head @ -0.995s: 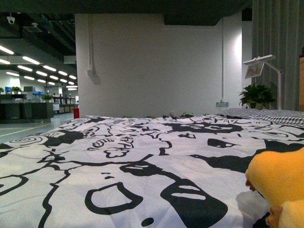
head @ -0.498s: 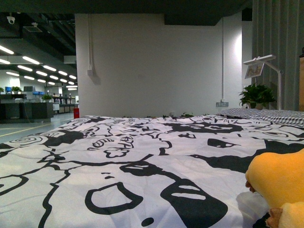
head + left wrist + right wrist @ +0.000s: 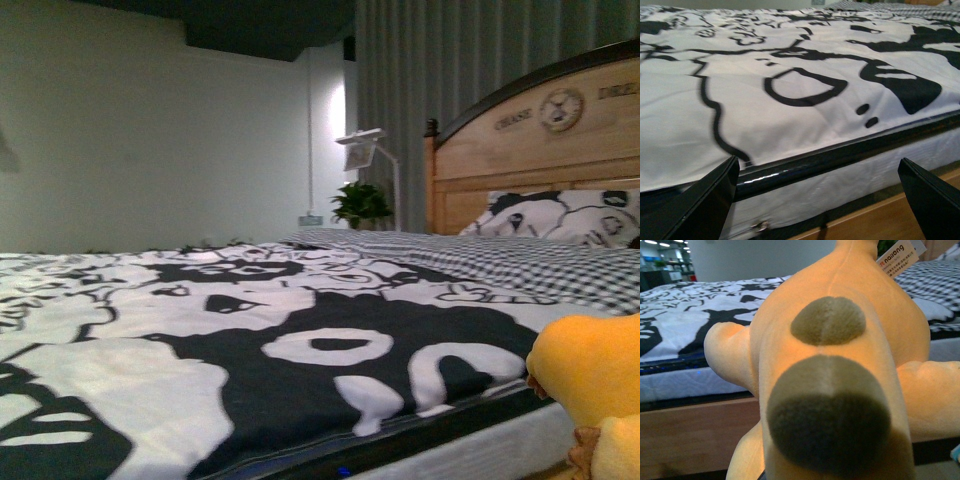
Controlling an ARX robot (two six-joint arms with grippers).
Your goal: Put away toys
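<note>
The orange-yellow plush toy (image 3: pixel 595 375) shows at the front view's lower right, held up beside the bed's edge. In the right wrist view the plush toy (image 3: pixel 840 365) fills the picture, with brownish patches and a white tag. My right gripper is shut on it, and its fingers are hidden behind the plush. My left gripper (image 3: pixel 817 200) is open and empty, its two black fingers (image 3: pixel 695 205) wide apart in front of the bed's side, over the dark mattress rim (image 3: pixel 830 157).
The bed carries a black-and-white patterned cover (image 3: pixel 250 330). A wooden headboard (image 3: pixel 540 150) and a black-and-white pillow (image 3: pixel 560 215) stand at the right. A lamp (image 3: pixel 365 145) and a potted plant (image 3: pixel 360 205) stand behind. A wooden bed frame (image 3: pixel 690 432) runs below the mattress.
The front view has swung to the right: the headboard, pillow and curtain have come into view and the open office hall has gone. The plush toy keeps its place at lower right.
</note>
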